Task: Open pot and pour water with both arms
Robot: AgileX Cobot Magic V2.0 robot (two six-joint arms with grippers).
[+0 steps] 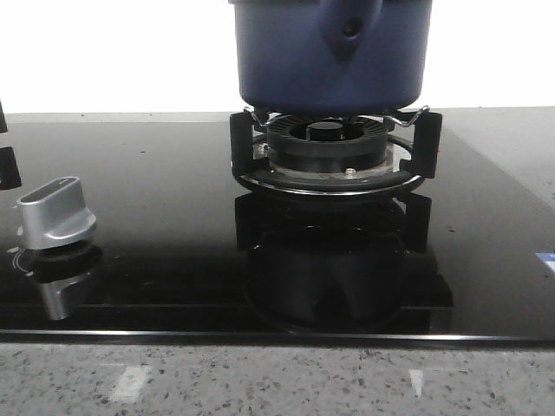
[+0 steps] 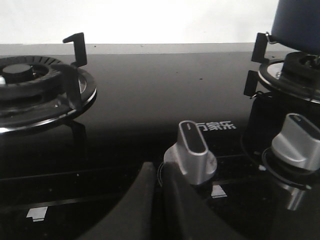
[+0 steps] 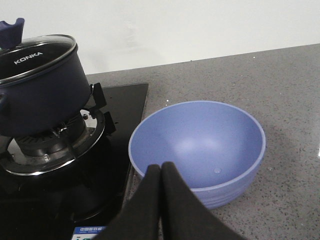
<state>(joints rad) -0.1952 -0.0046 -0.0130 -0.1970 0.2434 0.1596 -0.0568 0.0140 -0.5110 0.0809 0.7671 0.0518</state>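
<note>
The speckled grey stone desk [image 3: 280,90] carries a glossy black glass hob [image 1: 156,199] that mirrors whatever stands on it. On the hob's right-hand burner [image 1: 328,152], a ribbed black ring inside pronged metal supports, sits the dark blue pot [image 3: 42,95], matte and round-walled. Its glass lid [image 3: 35,55], rimmed in metal, lies closed on top. Off the hob's right edge, on the desk, stands the pale blue bowl [image 3: 200,145], smooth and deep with a ribbed foot; its inside looks dry, bar one small bead.

With the lid on and the bowl dry, this fits either a pot yet to be opened or one covered again, though the dry bowl suggests pouring remains.

Two brushed-metal knobs [image 2: 192,152] stand near the hob's front edge. The left gripper [image 2: 159,172], black, hovers just beside one, its jaws nearly together and empty. The right gripper [image 3: 161,172] hangs at the bowl's near rim, jaws pressed together, holding nothing.
</note>
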